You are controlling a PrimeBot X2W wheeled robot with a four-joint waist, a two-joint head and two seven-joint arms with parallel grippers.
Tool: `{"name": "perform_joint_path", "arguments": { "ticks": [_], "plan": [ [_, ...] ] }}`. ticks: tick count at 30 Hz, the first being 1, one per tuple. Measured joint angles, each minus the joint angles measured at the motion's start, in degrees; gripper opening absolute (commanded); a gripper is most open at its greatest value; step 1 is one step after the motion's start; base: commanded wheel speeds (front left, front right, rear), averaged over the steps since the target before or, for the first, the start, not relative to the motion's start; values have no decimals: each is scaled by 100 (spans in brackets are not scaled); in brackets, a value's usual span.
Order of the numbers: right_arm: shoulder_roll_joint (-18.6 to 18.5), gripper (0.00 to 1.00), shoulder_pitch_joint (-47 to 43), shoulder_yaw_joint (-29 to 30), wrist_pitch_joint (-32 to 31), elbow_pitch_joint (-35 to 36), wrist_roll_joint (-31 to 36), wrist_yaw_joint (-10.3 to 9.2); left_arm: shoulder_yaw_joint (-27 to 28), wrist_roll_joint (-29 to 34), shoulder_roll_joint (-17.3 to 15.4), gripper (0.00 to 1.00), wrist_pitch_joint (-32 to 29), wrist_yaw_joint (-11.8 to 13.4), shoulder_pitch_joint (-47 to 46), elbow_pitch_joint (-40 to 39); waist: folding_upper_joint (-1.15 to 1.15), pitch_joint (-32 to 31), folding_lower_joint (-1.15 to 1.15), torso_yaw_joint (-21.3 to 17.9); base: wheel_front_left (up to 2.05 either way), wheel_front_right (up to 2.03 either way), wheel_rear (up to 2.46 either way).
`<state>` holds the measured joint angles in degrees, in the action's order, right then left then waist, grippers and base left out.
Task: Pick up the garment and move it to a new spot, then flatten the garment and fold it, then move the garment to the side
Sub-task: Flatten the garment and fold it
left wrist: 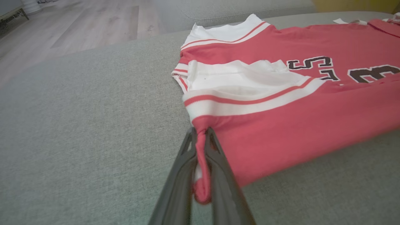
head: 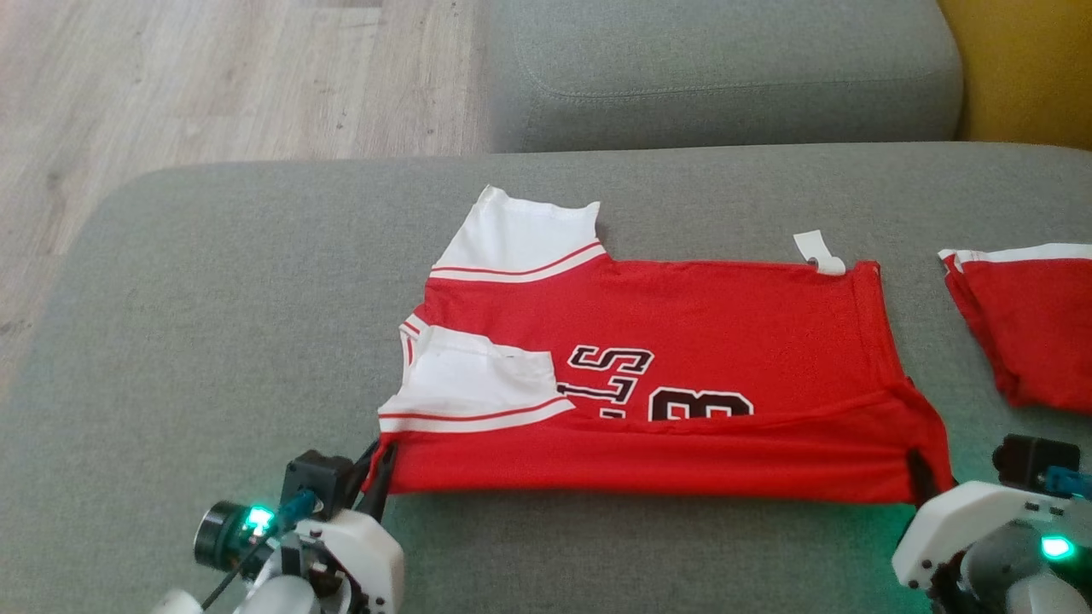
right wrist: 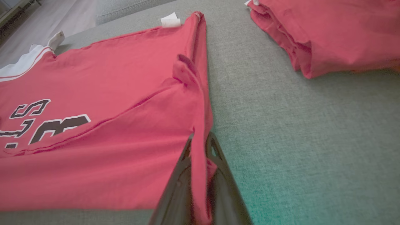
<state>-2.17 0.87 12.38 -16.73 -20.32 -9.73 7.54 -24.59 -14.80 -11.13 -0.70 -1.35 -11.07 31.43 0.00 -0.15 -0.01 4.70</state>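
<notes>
Pinching the red jersey with white, red-striped sleeves [head: 682, 341] by its near edge, I have my left tool [head: 381, 465] clamped tight on the sleeve-end corner and my right tool [head: 920, 473] on the hem-end corner. It lies across the grey fabric sofa cushion [head: 213, 341]. The black, white-outlined lettering reads "S" and a half-covered "3". The print on the white tag [head: 817, 253] is too small to read.

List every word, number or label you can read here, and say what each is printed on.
"S": black, white-edged letter on the red shirt.
"3" or "8": big black digit on the same shirt, lower part hidden under the fold; cannot tell which.
Letters beside the "S": cut off by the fold, unreadable.
White tag at the shirt's edge: too small to read.
</notes>
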Motion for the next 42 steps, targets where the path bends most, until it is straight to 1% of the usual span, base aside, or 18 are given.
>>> {"name": "perform_joint_path", "arguments": {
  "ticks": [3,4,5,6,7,8,9,11,14,17,21,25,26,28,32,35,37,42],
  "plan": [
    [0,0,-64,-23,0,153,-100,0,-19,-1,-38,0,-138,45,91,-199,0,40,0,-8,0,0,0],
    [0,47,-62,-37,59,190,-97,0,-26,-1,-41,0,-179,86,112,-238,0,58,1,-11,0,0,0],
    [0,100,-56,-42,126,213,-101,0,-32,-3,-42,2,-183,109,121,-275,0,79,0,-14,0,0,0],
    [-2,100,-46,-34,222,219,-113,0,-24,-32,-45,42,-182,163,130,-325,0,104,0,-17,0,0,0],
    [-5,100,-41,-34,344,230,-124,0,-7,-45,-47,74,-171,221,131,-374,0,127,1,-18,0,0,0],
    [-5,100,-35,-35,482,246,-133,0,26,-48,-44,100,-125,289,130,-422,0,150,1,-18,0,0,0],
    [-5,100,-35,-35,482,246,-133,0,26,-48,-44,100,-125,289,130,-422,0,150,1,-18,0,0,0],
    [-5,100,-2,-73,809,311,-165,0,120,-100,-34,100,94,409,129,-534,0,204,1,-20,0,0,0],
    [-11,100,160,-190,1430,433,-458,0,293,-143,43,100,891,474,42,-832,0,306,1,-27,0,0,0],
    [-11,100,367,-439,2025,649,-598,-1,450,-196,157,100,1348,505,-156,-1022,0,427,1,-55,0,0,0],
    [-13,100,528,-576,2530,768,-332,0,508,-142,168,100,1497,374,-496,-1241,0,689,1,-123,0,0,0],
    [-18,100,791,-753,2717,762,-279,0,468,45,80,100,1499,200,-1093,-1035,0,1013,2,-242,0,0,0],
    [-18,100,887,-820,2743,761,-279,0,432,71,37,100,1426,93,-1296,-900,0,1099,2,-281,0,0,0],
    [-16,100,1100,-893,2796,760,-282,0,314,75,-111,100,1043,-241,-1763,-565,0,1283,2,-371,0,0,0],
    [-32,100,1441,-1010,2894,765,-465,-1,227,-53,-379,100,338,-510,-2819,32,0,1672,2,-570,0,0,0],
    [-33,100,1595,-1184,2972,781,-609,0,98,-341,-552,100,-149,-580,-3637,403,0,1978,2,-743,0,0,0],
    [-34,100,1691,-1328,2993,778,-684,0,-156,-483,-711,100,-455,-609,-4106,637,0,2156,4,-880,0,0,0],
    [-37,100,1901,-1497,3094,739,-868,0,-910,-1463,-1025,100,-1305,-623,-4737,996,-1,2484,2,-1247,0,0,0]
  ]
}}
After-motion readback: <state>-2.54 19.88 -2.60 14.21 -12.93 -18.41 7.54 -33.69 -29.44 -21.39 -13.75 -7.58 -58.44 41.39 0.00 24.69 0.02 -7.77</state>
